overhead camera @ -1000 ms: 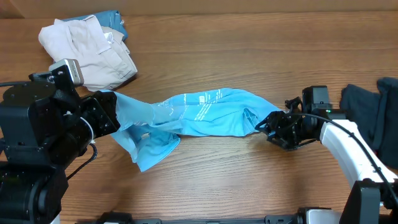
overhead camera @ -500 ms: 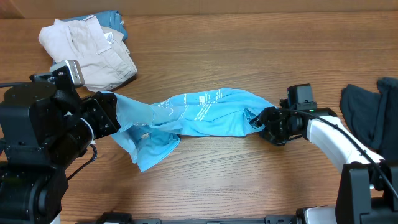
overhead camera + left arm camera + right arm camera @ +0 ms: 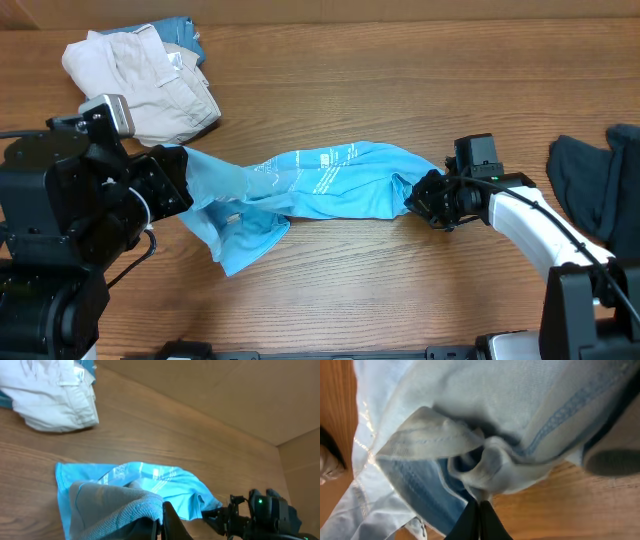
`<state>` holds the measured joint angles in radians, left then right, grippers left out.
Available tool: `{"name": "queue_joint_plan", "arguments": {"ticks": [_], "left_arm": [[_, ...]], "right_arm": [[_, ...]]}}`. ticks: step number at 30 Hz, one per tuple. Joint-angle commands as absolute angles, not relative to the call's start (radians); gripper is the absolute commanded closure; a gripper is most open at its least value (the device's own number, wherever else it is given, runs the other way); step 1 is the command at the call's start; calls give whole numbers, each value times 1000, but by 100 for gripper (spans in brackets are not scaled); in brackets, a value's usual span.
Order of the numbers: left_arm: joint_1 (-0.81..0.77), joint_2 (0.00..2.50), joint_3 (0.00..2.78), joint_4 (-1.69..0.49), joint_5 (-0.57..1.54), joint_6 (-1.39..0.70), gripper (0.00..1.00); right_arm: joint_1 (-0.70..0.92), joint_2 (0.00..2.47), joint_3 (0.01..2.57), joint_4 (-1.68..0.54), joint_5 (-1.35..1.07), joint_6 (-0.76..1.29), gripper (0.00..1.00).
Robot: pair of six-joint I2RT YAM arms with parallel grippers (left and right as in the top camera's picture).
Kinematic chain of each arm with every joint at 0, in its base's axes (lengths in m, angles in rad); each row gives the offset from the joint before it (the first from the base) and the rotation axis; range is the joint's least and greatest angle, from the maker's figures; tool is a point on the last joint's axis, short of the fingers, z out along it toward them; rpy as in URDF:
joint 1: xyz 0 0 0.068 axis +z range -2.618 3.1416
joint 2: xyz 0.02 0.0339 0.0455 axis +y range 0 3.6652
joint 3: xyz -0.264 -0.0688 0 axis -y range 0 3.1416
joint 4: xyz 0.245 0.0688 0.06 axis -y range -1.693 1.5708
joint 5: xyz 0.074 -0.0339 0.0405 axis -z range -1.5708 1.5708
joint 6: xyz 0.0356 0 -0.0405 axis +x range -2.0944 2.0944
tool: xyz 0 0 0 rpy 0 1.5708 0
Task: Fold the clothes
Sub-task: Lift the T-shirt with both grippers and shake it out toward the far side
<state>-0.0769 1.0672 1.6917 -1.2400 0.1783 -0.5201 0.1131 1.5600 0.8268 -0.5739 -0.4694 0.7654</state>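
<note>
Sky-blue cotton stretches across the wooden bench (image 3: 330, 290): the T-shirt (image 3: 330, 185) lies drawn out in a crumpled band between two robot arms, one loose corner spilling toward the near edge at the left. The left tool (image 3: 172, 188) is pressed together on the shirt's left end, with cloth bunched over its dark fingers (image 3: 170, 522) in the wrist view. The right tool (image 3: 422, 195) is likewise closed, pinching a puckered fold of hem at the shirt's right end. Its fingertips (image 3: 490, 527) meet on the fabric. White printed lettering (image 3: 335, 160) runs in lines across the shirt's upper face, too small to read. At the right, apart from the shirt, sits a dark navy garment (image 3: 590, 190). Farther back at the left, a beige garment (image 3: 140, 85) lies heaped over a denim-blue garment (image 3: 185, 35).
</note>
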Motion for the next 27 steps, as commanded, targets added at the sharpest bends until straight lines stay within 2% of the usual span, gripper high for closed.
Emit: {"name": "queue_joint_plan", "arguments": {"ticks": [1,5,10,18,27], "left_arm": [[-73,1045,1725,-1187,252,-513,96],[-73,1035,1787,-1182,256,-508,96],[-73,1031,1847,-1195,256,-501,96],[-73,1031,2148,-1310,214,-464,96],[-73,1032,2401,-1369,203,-529,96]], "right_arm": [[117,1401,909,-584,-483,755,96],[117,1175,1026,-668,-416,752,96],[117,1032,1214,-809,-315,731,96],[117,1010,1628,-1065,1,709,96],[117,1011,1889,-1136,25,699,96]]}}
